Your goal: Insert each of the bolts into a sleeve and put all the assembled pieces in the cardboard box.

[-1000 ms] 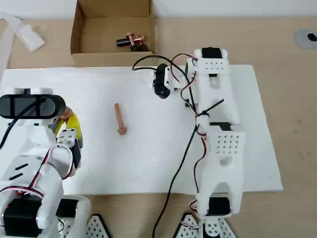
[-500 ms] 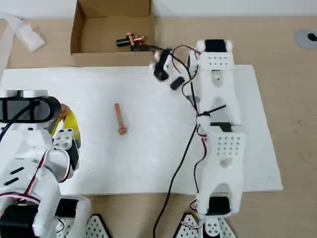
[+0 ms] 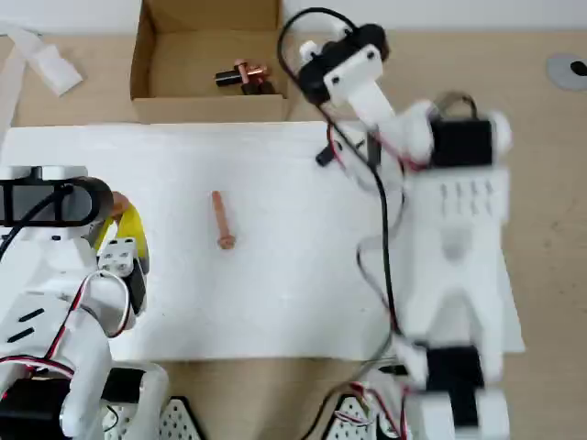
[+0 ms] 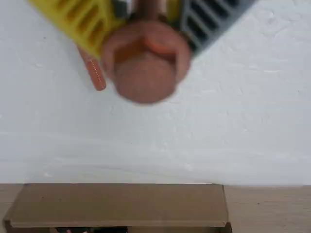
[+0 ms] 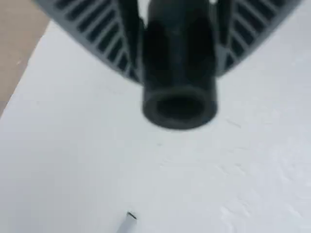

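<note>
Bolt (image 4: 145,63) pinched tight between the left fingers (image 4: 80,22), head standing clear of them; sleeve (image 5: 180,73) clamped the same way between the right fingers (image 5: 92,34), open bore clear of them too. Second bolt (image 3: 221,218) loose on the white mat (image 3: 275,293), beyond the left fingers. Bring both pairs of fingers close, set shank and bore on one line, then push slowly; loosen neither grip before full seating. Afterwards, into the cardboard box (image 3: 142,69).

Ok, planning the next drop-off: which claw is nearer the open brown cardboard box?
Left. The right claw, gripping a black sleeve, is over the white foam sheet, farther from the cardboard box; the left claw is nearer, at the sheet's left edge.
</note>
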Tool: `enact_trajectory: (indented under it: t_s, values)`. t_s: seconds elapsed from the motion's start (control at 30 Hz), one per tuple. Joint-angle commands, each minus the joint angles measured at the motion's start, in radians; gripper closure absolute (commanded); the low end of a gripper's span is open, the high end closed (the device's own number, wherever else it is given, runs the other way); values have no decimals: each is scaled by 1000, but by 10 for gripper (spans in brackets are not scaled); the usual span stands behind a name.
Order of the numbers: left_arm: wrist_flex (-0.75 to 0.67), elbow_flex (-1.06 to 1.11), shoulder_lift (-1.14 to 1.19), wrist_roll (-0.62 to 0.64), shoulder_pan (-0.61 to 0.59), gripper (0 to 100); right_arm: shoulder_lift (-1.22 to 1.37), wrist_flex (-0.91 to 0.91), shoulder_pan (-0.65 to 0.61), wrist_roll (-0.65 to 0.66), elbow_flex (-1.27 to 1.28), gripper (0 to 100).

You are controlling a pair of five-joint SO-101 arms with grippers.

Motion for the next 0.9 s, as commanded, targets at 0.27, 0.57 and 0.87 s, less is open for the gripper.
enact_trajectory:
  t_s: [0.27, 0.57, 0.87]
  values:
    - [-146, -61, -1, -2, 8, 994, -883, -267, -71, -120, 657, 988]
    - [-413, 34, 2, -2, 9, 994, -1414, -740, -16, -127, 1276, 988]
    - [-712, 157, 2, -5, 163, 994, -1555, -1122, -111, -267, 1612, 986]
